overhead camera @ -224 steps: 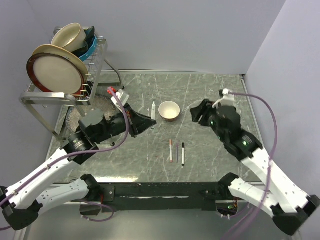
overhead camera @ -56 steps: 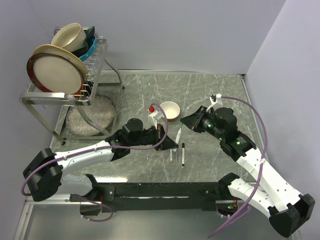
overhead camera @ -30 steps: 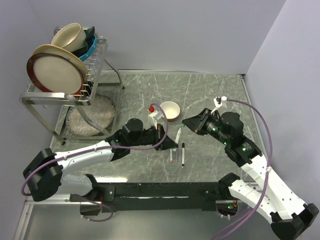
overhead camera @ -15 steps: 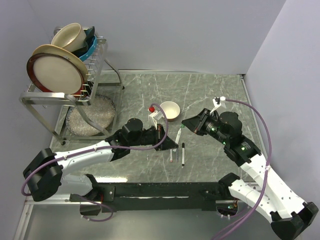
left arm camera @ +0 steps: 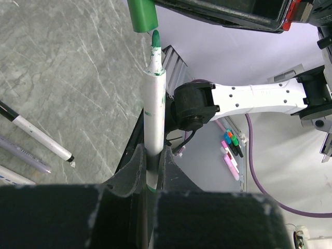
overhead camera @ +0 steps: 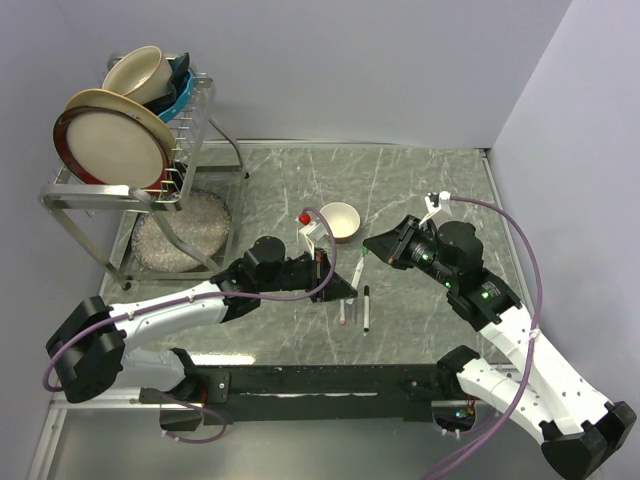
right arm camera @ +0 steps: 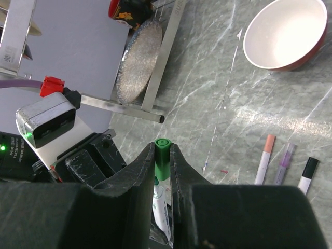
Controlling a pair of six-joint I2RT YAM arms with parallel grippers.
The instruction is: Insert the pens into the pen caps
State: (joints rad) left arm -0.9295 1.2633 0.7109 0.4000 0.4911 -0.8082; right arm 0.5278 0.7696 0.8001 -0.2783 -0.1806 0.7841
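My left gripper (overhead camera: 338, 285) is shut on a white pen (overhead camera: 356, 270) and holds it above the table, its green tip toward the right arm. In the left wrist view the gripper (left arm camera: 152, 155) clamps the pen's barrel (left arm camera: 154, 109). Its green tip (left arm camera: 155, 39) sits just at the mouth of the green cap (left arm camera: 142, 14), slightly off to one side. My right gripper (overhead camera: 373, 243) is shut on that green cap. In the right wrist view the gripper (right arm camera: 162, 155) holds the cap (right arm camera: 162, 158), with the pen (right arm camera: 162, 207) right below it.
A red-ended pen (overhead camera: 343, 310), a thin purple one (right arm camera: 284, 155) and a black-ended pen (overhead camera: 366, 308) lie on the table below the grippers. A cream bowl (overhead camera: 338, 221) stands behind them. A dish rack (overhead camera: 120, 190) with plates stands at the back left, over a silvery round mat (overhead camera: 185, 230).
Since the oldest frame my left gripper has taken the green pen from beside the bowl to mid-table. My right gripper has closed in with the cap. Almost no motion in the last half second.
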